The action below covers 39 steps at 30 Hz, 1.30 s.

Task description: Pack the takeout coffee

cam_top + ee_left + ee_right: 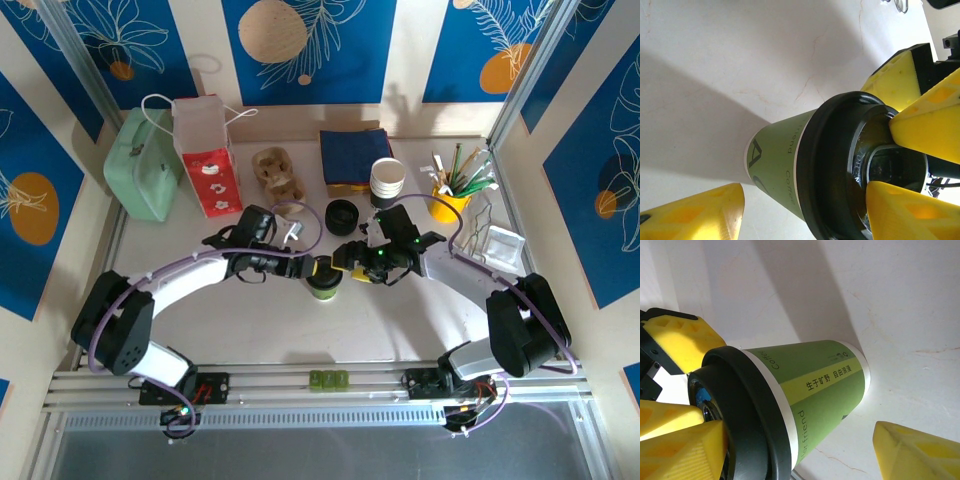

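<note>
The tabletop (400, 320) carries the cup (323, 284) upright at its middle, between the two arms. The left claw (805, 189) and the right claw (800, 426) both stand wide, straddling the cup: one finger at the top of the black lid (825, 165), the other clear of the green wall.

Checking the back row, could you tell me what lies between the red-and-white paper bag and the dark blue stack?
A brown cardboard cup carrier, seen in the top view.
</note>
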Each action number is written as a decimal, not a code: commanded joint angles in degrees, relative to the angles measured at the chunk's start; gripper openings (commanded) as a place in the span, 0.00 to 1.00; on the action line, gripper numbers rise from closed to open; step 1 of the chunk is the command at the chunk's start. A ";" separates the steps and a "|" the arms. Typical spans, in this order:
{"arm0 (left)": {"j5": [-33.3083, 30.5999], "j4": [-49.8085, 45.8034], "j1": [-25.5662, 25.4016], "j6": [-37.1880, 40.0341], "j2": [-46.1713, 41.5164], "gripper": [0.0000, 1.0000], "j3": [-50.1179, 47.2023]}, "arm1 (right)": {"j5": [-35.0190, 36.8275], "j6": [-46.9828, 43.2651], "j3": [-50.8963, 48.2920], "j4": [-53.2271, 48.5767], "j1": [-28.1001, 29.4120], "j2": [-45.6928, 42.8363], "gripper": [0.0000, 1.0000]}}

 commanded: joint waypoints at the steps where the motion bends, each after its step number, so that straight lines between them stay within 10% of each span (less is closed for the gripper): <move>1: -7.21 -5.88 -0.89 2.66 1.72 0.64 -4.99 | 6.10 0.10 -3.02 -6.05 1.16 2.50 0.75; 39: -1.06 -7.58 -1.63 -0.04 -1.61 0.66 6.12 | 0.37 -1.15 9.28 -14.48 0.77 -2.58 0.79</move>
